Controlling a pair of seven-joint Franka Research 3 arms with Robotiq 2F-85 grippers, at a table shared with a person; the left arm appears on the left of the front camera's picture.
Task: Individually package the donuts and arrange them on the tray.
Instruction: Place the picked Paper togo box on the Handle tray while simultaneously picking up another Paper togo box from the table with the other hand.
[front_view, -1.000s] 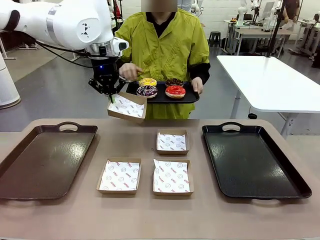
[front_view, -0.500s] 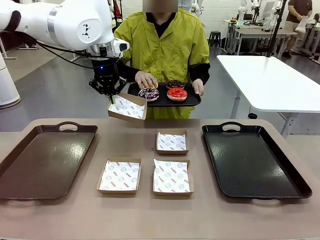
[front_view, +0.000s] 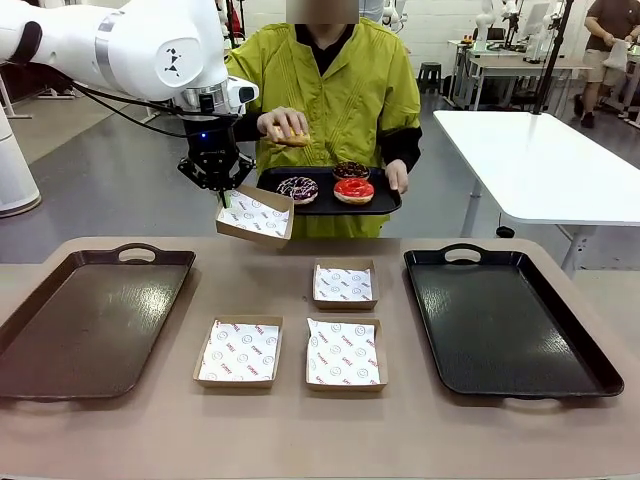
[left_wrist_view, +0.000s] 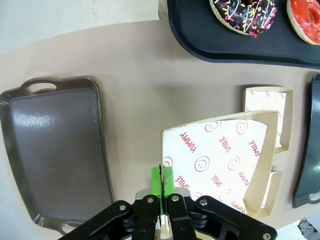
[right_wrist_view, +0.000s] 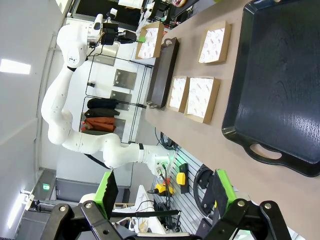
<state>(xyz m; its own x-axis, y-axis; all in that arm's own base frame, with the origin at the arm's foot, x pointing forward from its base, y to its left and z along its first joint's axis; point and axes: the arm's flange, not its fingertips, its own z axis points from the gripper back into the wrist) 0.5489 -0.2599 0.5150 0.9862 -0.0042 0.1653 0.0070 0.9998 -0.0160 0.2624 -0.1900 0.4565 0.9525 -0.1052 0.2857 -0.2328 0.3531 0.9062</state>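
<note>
Front view: the robot's left hand (front_view: 224, 192) is clamped on the rim of a tilted box (front_view: 254, 214), at 9 o'clock of the person's serving tray (front_view: 325, 206). The person's fingers (front_view: 283, 122) hold the yellow donut (front_view: 293, 138) above it, apparently flat. Being a ring, it has no long axis. This looks like the first packaging step, and next the box must be steady beneath the donut.

Left wrist view: the purple donut (left_wrist_view: 243, 14) sits at 1 o'clock.

Right wrist view: the right hand (right_wrist_view: 164, 192) gapes, empty.

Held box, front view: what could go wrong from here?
1. The left gripper pinches the box by one edge only, and it hangs tilted; a donut's weight might swing it or pull it free.
2. The person's hand holds the yellow donut close to that gripper; a handover could bump it.
3. The small black tray rests in one hand with three donuts; it might tip.
</note>
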